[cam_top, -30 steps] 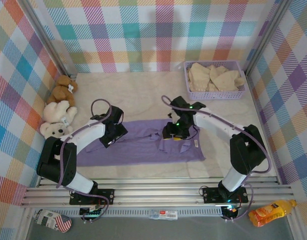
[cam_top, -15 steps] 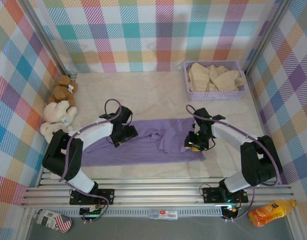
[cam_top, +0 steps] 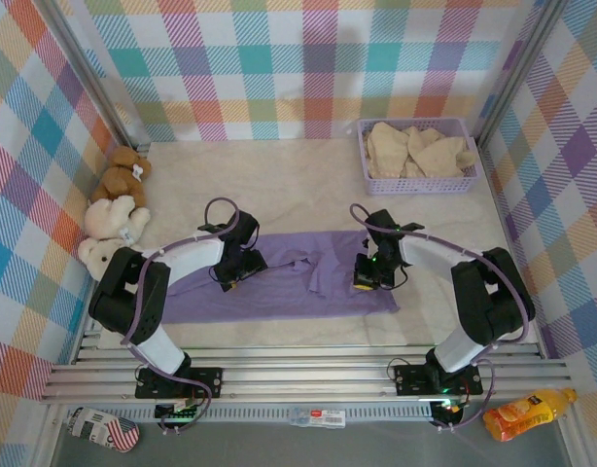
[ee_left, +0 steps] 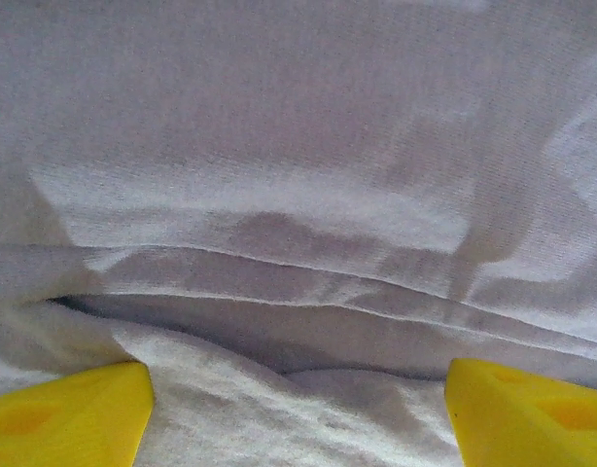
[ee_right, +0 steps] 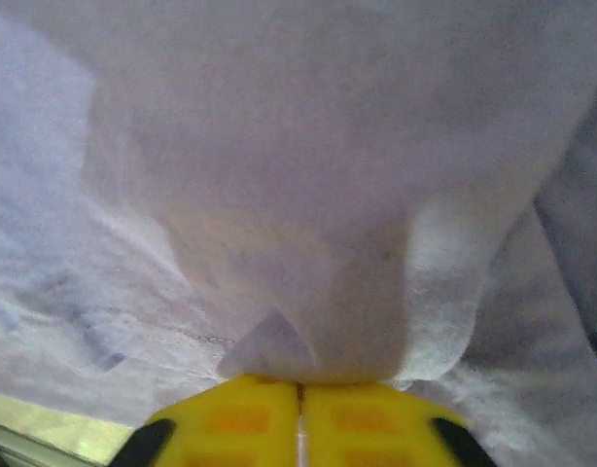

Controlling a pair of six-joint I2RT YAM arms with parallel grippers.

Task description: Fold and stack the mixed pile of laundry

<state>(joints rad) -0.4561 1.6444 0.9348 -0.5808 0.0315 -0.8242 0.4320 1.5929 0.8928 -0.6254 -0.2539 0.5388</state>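
Purple shirt (cam_top: pixel 289 292) spread flat on near-middle bench (cam_top: pixel 279 185), bunched toward the right. Right end effector (cam_top: pixel 368 275) clamped tight on a fold of shirt near its right end. Left end effector (ee_left: pixel 298 409) spread wide, low over shirt cloth left of centre, gripping nothing. Cream garment (cam_top: pixel 415 148) heaped in basket (cam_top: pixel 415 185), far right.

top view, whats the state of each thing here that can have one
purple shirt, spread flat on the table, right end bunched up
cream garment, crumpled in the basket
basket, upright, holding the cream garment
left gripper, open, low over the purple shirt
right gripper, shut on the purple shirt
teddy bears, lying by the left wall
orange bottle, on its side, off the table
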